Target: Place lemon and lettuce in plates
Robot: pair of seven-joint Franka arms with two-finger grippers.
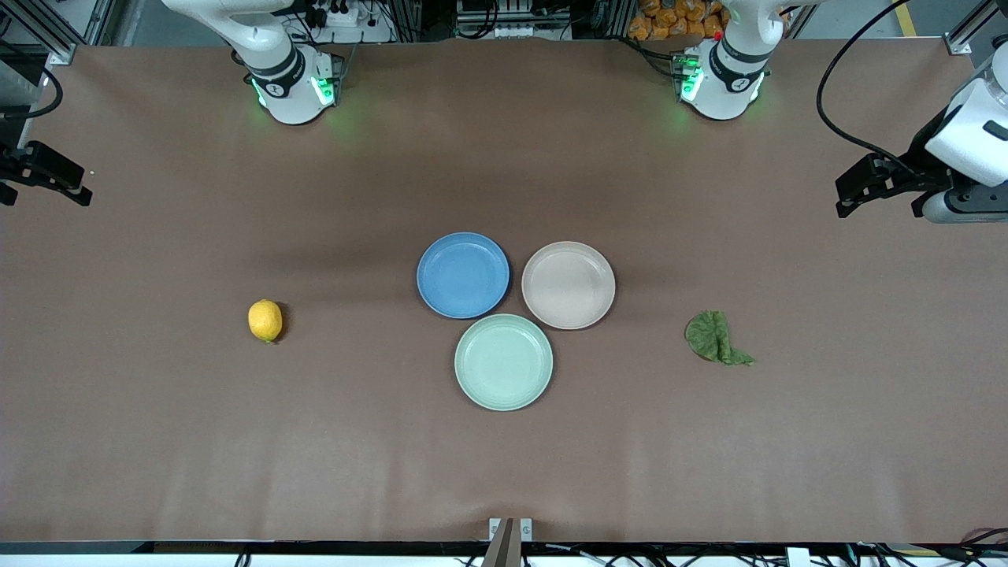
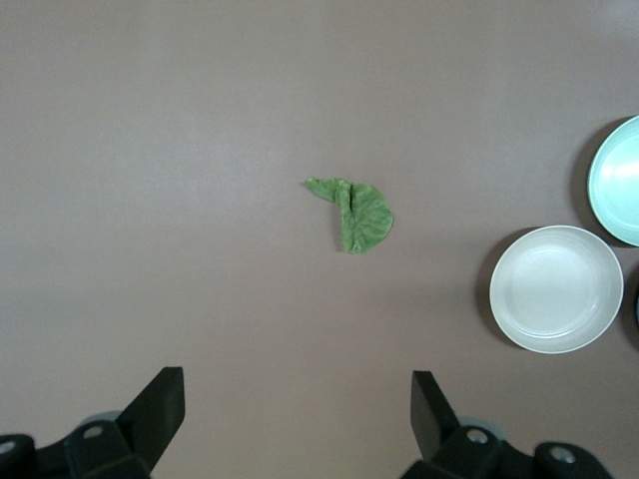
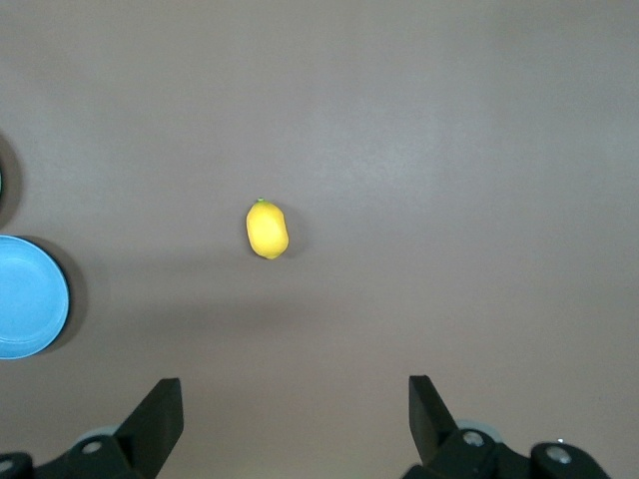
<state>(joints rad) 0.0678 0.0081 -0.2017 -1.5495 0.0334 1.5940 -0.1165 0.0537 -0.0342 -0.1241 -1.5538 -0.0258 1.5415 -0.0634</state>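
The lemon [image 1: 265, 320], centre-left in the front view, looks firm and smooth (liable to roll), so grip across its middle. The lettuce [image 1: 715, 338], centre-right, is limp; pinch its bunched body. Left end effector [image 2: 298, 411] and right end effector [image 3: 296, 411] gape wide, empty.

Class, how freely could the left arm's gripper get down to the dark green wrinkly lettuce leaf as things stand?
Probably yes. The left gripper hangs open above bare table, and the dark green wrinkly lettuce leaf lies alone with nothing on it; the pale beige-pink plate sits well apart.

No legible txt, no labels, brands, nos. or signs on plates, table, or arm bases
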